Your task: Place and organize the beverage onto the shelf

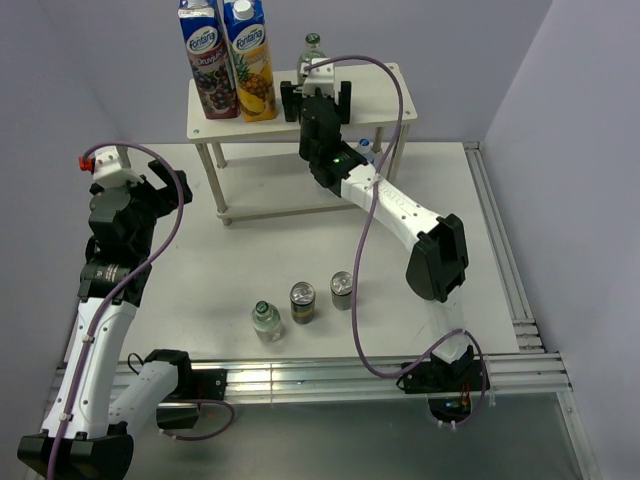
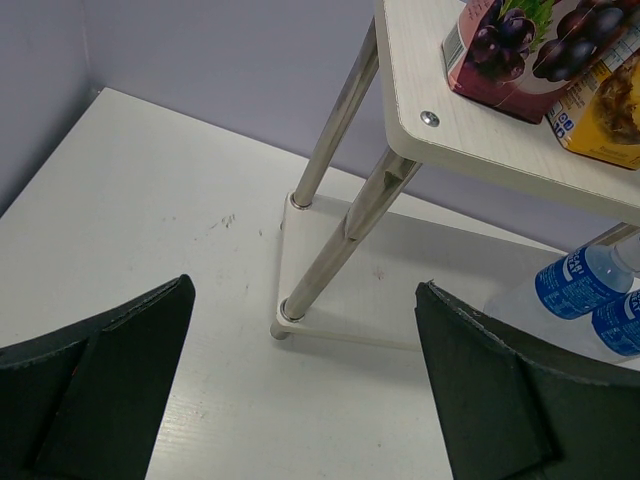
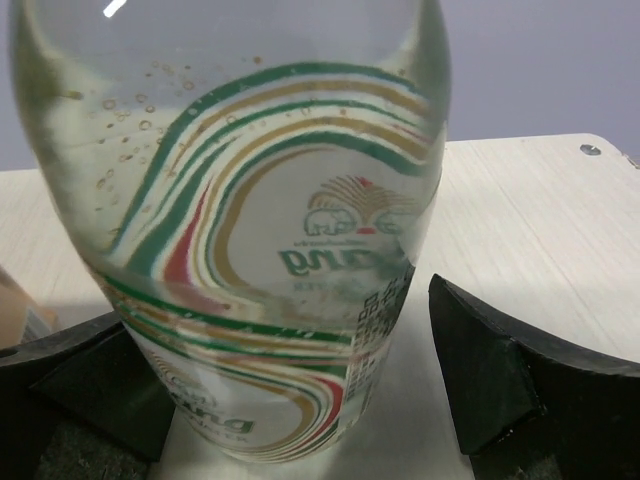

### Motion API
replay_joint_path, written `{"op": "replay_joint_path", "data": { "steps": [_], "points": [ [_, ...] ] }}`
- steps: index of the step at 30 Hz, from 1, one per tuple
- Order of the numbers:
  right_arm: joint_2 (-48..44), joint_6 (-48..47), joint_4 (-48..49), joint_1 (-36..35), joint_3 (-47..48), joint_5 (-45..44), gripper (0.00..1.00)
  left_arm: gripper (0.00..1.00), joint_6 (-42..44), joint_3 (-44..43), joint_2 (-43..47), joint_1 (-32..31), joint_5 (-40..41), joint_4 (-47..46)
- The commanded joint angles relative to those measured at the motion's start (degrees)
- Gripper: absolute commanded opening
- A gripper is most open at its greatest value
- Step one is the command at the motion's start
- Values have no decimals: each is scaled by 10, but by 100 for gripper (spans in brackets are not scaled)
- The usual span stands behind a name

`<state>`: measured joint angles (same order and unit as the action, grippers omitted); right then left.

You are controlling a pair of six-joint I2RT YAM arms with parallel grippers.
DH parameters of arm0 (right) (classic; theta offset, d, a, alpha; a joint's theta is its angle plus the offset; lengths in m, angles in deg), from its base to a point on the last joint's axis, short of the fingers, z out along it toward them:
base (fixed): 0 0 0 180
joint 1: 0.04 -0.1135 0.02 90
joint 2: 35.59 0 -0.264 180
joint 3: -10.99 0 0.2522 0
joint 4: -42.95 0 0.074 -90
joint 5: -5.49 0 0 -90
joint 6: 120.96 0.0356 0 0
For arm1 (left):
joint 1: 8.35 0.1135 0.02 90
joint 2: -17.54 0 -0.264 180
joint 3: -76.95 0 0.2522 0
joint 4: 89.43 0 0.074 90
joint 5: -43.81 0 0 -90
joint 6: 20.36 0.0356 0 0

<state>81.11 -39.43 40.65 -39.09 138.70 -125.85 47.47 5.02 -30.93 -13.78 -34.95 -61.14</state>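
Two black right fingers [image 3: 500,385] stand apart on either side of a clear green-capped glass bottle [image 1: 313,45], upright on the top board of the cream-white two-tier shelf [image 1: 385,95], right of two tall juice cartons [image 1: 228,60]. Blue-labelled water bottles [image 2: 585,285] are on the lower board. On the near white worktop [image 1: 450,200] stand another green-capped bottle [image 1: 267,320] and two dark silver-topped cans [image 1: 302,302]. The left fingers [image 2: 480,390] are apart, left of the shelf.

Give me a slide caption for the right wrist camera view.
Right gripper, jaws open, straddles a clear swirl-labelled bottle standing on the shelf top board.
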Motion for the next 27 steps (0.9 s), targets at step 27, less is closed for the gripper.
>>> {"op": "replay_joint_path", "data": {
  "steps": [27],
  "points": [
    [-93,48,-16,59,-72,100,100,99,1,-6,5,4,-3,-11]
  ]
}}
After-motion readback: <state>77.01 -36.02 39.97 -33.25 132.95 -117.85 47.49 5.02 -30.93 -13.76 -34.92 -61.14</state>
